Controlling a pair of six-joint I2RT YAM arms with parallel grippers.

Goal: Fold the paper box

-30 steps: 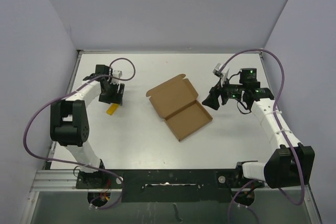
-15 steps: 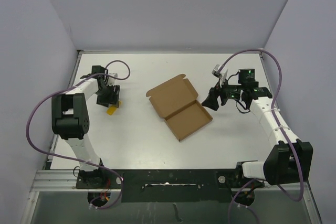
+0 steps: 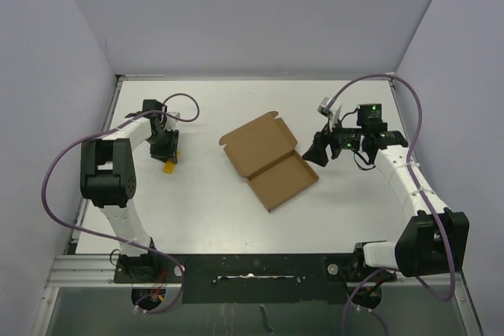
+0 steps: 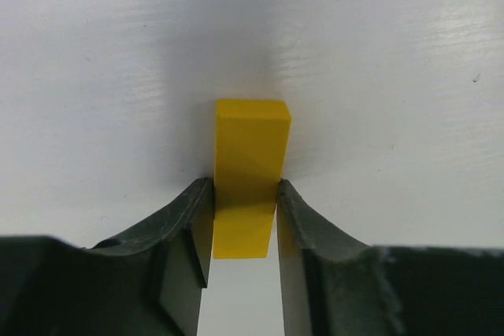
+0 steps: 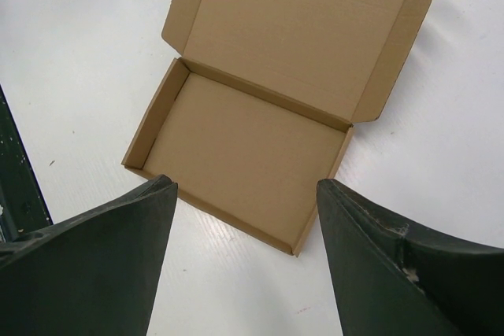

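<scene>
Top external: the paper box (image 3: 269, 160) lies open in the middle of the table (image 3: 213, 210), lid flat. The left pincer (image 3: 167, 153) sits well to its left, the right pincer (image 3: 317, 151) just to its right.

Left wrist: the left pincer pinches a yellow block (image 4: 250, 147) resting on the table.

Right wrist: the right pincer is spread wide above the open box.

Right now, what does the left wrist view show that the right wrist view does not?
Only the left wrist view shows the yellow block, lying on the table with the left tool closed against its two long sides. Only the right wrist view shows the paper box: its tray is formed with raised walls, its lid lies open and flat, and the right tool hangs open above it, touching nothing. Both show the white table and the dark fingers of their own tool.
</scene>
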